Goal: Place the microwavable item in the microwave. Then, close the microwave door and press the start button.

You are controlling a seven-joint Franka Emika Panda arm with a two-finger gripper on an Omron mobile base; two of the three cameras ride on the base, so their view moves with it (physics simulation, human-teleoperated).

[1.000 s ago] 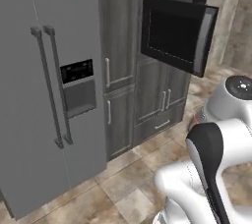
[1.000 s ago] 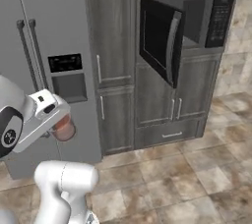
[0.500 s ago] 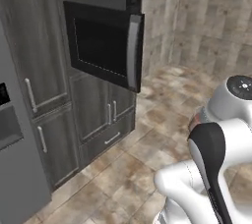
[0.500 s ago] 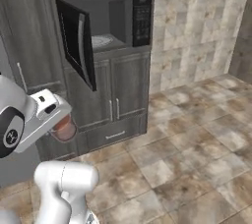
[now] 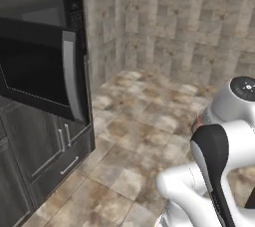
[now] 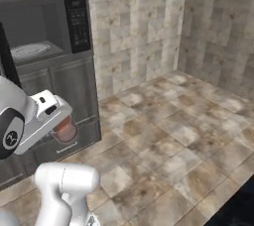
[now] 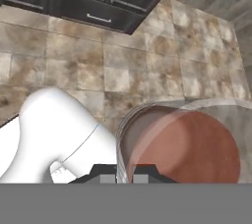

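**Cup in the jaws, microwave door open**

Stone tiles cover the floor (image 6: 163, 136) and the walls (image 6: 144, 31) of this kitchen corner, with dark wood cabinets (image 5: 45, 156) running along one side.

Jaws (image 7: 125, 173) are clenched on the rim of the cup (image 7: 179, 144), one tip inside the wall and one outside it, seen from above in the hand view. In that view the pinkish-brown translucent cup spreads up and to the right from the tips, its reddish bottom showing through, and the floor lies beneath it. A cabinet drawer (image 7: 93, 14) with a silver pull sits at the far edge of that view, well apart from the cup.

From the right base camera the cup (image 6: 64, 130) hangs under the white hand, held clear of the floor and in front of the lower cabinets.

Above and beyond the jaws stands the microwave (image 6: 44, 31), built into the cabinets. Its grey cavity is open and the white turntable (image 6: 29, 50) is bare. Its black keypad (image 6: 78, 22) is on the side of the cavity nearer the tiled wall.

Swung outward is the door (image 5: 37, 71), its dark window and upright silver handle (image 5: 72, 79) plain from the left base camera. It stands well apart from the cup.
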